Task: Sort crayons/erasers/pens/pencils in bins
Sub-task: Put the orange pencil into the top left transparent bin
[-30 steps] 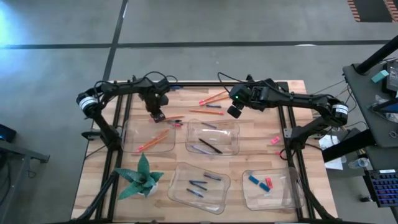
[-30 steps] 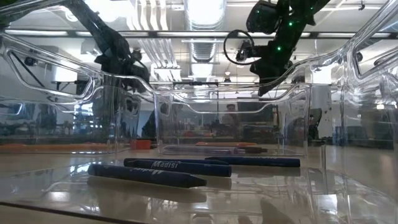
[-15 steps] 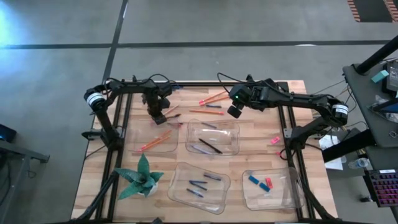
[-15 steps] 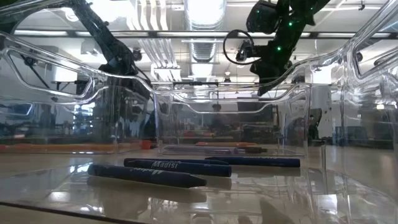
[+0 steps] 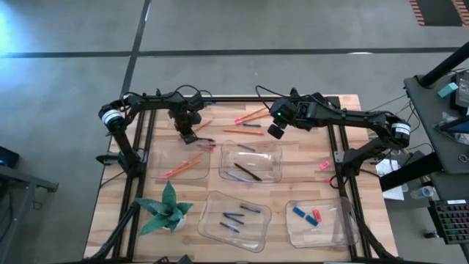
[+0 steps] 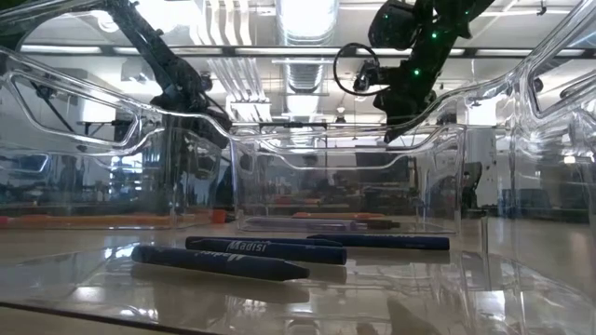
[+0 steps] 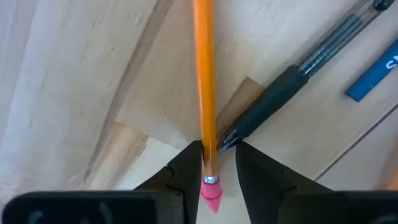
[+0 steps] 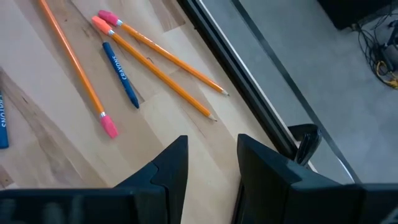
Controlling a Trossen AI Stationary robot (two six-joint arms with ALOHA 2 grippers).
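My left gripper [image 7: 217,155] points straight down, open, just above the wood at the table's far left [image 5: 189,136]. Its two fingers stand on either side of the pink-eraser end [image 7: 211,190] of an orange pencil [image 7: 204,74] that lies flat on the table. A black pen [image 7: 292,87] lies beside the pencil, its tip by one finger. My right gripper [image 8: 211,146] hangs open above the far middle [image 5: 275,132], over three loose pencils [image 8: 74,68] and a blue crayon [image 8: 121,73]. The far-left bin [image 5: 154,172] holds pencils [image 5: 182,165]. My left gripper comes from above, its fingers across the pencil at the eraser end. One finger [image 7: 189,168] stands right against the pencil's side; I cannot tell whether it touches. A gap shows between the pencil and the other finger. The pencil lies flat on the wood.
The far-middle bin [image 5: 277,150] holds dark pens, the near-middle bin [image 5: 212,235] blue crayons, the near-right bin [image 5: 344,235] two blue erasers and a red one. A pink eraser [image 5: 324,166] lies loose at the right. A green paper plant [image 5: 167,209] stands near left.
My left gripper has shifted a little toward the table's far edge and sunk lower over the pencil; its finger gap looks the same.
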